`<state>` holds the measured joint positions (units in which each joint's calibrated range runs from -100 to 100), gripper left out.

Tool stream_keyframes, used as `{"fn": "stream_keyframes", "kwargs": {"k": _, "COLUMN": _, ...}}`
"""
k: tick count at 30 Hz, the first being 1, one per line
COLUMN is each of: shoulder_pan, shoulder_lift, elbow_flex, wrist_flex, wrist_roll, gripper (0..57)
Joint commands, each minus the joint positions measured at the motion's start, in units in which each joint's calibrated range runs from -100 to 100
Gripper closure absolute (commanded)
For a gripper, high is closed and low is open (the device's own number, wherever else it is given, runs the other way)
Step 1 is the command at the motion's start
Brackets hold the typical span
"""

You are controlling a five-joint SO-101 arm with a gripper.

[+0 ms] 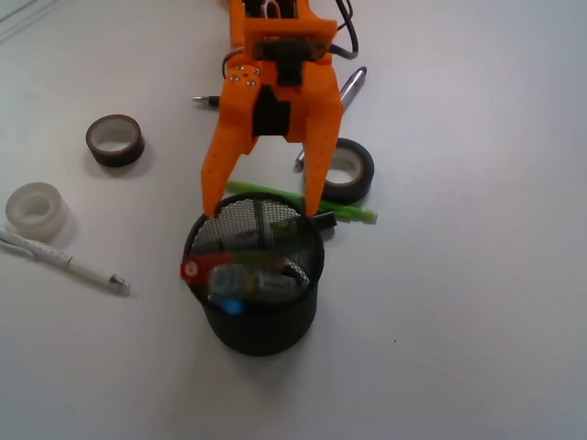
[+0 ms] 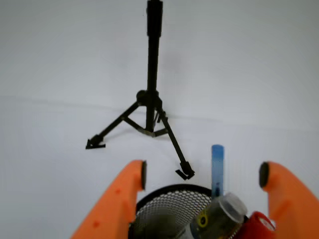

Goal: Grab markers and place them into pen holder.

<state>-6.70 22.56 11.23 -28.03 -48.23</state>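
Observation:
The black wire-mesh pen holder (image 1: pixel 261 316) stands in the middle of the table. Markers lie tilted inside it: a red cap (image 1: pixel 194 269) sticks over the left rim, a blue cap (image 1: pixel 230 305) sits at the front, and a dark marker (image 1: pixel 249 240) lies further in. My orange gripper (image 1: pixel 261 209) hangs open and empty just above the holder's back rim. In the wrist view the gripper (image 2: pixel 203 175) is open over the holder (image 2: pixel 164 191), with a greyish marker end (image 2: pixel 227 211), the red cap (image 2: pixel 259 225) and a blue tip (image 2: pixel 217 164) between the jaws.
Two black tape rolls (image 1: pixel 115 139) (image 1: pixel 353 171) and a white tape roll (image 1: pixel 37 209) lie around. A thin white pen (image 1: pixel 64 261) is at the left, a green pen (image 1: pixel 347 212) behind the holder, a silver pen (image 1: pixel 353 85) by the arm. A black tripod (image 2: pixel 152 99) stands ahead.

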Motion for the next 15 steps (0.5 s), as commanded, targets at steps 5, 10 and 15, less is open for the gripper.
{"fn": "stream_keyframes", "kwargs": {"k": 5, "shoulder_pan": -1.0, "shoulder_lift": -21.3, "elbow_flex": -2.9, "wrist_flex": 34.9, "wrist_roll": 9.3, "gripper": 31.1}}
{"fn": "stream_keyframes", "kwargs": {"k": 10, "shoulder_pan": -0.4, "shoulder_lift": -30.8, "elbow_flex": -2.3, "wrist_flex": 48.2, "wrist_roll": 14.0, "gripper": 31.1}}
{"fn": "stream_keyframes", "kwargs": {"k": 15, "shoulder_pan": -2.5, "shoulder_lift": -32.3, "elbow_flex": -0.8, "wrist_flex": 53.4, "wrist_roll": 22.5, "gripper": 31.2}}
